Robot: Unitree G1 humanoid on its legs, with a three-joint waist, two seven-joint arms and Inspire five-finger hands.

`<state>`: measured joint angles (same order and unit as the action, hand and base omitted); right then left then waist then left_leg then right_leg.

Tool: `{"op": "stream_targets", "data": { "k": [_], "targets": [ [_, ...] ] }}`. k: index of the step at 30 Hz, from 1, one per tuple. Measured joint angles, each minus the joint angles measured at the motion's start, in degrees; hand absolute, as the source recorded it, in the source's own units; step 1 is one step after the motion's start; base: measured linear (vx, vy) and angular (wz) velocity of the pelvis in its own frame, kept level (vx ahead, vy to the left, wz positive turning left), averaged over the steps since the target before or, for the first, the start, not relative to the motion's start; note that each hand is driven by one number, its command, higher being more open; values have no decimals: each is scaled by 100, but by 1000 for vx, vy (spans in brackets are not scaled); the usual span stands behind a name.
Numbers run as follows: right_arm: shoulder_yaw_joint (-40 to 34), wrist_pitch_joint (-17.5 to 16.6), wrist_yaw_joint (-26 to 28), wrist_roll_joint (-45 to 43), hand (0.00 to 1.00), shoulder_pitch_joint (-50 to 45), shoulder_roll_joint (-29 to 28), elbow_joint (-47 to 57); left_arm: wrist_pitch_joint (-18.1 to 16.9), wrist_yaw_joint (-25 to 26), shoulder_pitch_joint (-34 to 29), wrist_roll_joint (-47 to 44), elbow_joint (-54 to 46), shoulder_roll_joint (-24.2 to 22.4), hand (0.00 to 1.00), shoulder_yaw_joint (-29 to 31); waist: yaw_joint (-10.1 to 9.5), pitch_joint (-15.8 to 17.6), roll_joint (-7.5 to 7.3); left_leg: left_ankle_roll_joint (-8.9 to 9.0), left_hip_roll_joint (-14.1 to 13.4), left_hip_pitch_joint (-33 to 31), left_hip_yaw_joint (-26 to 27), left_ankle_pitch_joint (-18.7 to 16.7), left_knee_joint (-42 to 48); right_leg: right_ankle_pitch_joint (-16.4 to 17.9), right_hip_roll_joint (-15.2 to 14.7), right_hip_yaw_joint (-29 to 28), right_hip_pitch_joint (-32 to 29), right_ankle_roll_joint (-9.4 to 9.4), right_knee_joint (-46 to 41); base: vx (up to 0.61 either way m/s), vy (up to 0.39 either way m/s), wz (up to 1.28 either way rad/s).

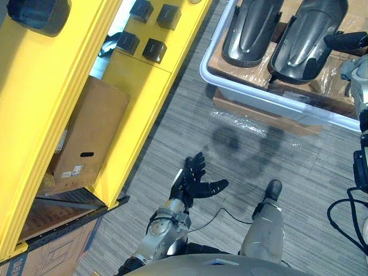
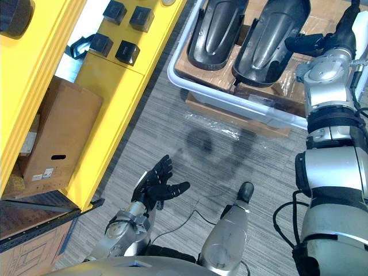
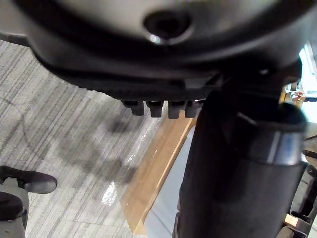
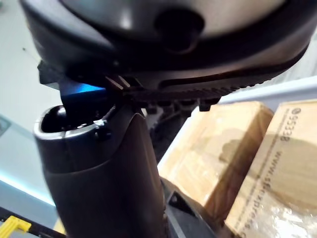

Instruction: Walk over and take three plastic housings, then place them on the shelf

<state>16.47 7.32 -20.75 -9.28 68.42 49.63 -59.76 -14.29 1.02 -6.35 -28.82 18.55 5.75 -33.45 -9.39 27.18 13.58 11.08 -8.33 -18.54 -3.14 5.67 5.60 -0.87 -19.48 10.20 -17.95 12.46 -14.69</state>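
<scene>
- The floor (image 1: 190,115) is grey carpet with fine stripes, and it fills the middle of the head view from 12 to 6 o'clock.
- A yellow shelf (image 1: 132,80) runs aslant along the left side, from 7 up to 12 o'clock.
- Four small dark blocks (image 1: 154,50) sit in a square on the shelf's yellow face at 11 o'clock.
- A dark rounded part (image 1: 34,14) lies on the shelf at the far 10 o'clock corner. What it is cannot be told.
- A brown box (image 1: 86,132) stands inside the shelf at 9 o'clock, with a slot cut in its side.
- A pale bin (image 1: 247,87) stands at 1 o'clock on a flat brown board (image 1: 253,112).
- Clear film (image 1: 241,123) spills from under the board onto the floor.
- Inside the bin, on cardboard (image 1: 227,63), the left housing (image 1: 250,29) and the right housing (image 1: 307,37) lie side by side with their hollow sides up. Both are dark grey and glossy.
- The left robot hand (image 1: 192,178) hangs over the carpet at 6 o'clock, well apart from the bin. It is released, with fingers spread and nothing in it.
- The right robot hand (image 2: 313,41) is at 2 o'clock, just beside the right housing's right edge. It is released; whether it touches the housing cannot be told.
</scene>
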Motion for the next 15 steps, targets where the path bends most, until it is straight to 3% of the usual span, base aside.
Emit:
{"op": "stream_targets", "data": {
  "k": [12, 13, 15],
  "targets": [
    [0, 675, 253, 223, 100, -27, 6, -386, -76, 18, 180, -23, 5, -129, 100, -16, -135, -14, 21, -10, 86, -219, -197, 52, 23, 22, -77, 178, -91, -11, -36, -7, -34, 8],
    [-1, 737, 305, 226, 0, -31, 7, -429, -75, 18, 180, -24, 9, -131, 100, -15, -129, -23, 34, -9, 85, -244, -212, 52, 34, 29, -77, 206, -93, -18, -38, -16, -30, 6],
    [-12, 827, 324, 227, 0, -28, 20, -448, -75, 18, 181, -23, 34, -138, 100, -15, -132, -42, 61, -8, 86, -277, -233, 51, 58, 32, -76, 223, -96, -21, -40, -20, -32, 6]
  ]
}}
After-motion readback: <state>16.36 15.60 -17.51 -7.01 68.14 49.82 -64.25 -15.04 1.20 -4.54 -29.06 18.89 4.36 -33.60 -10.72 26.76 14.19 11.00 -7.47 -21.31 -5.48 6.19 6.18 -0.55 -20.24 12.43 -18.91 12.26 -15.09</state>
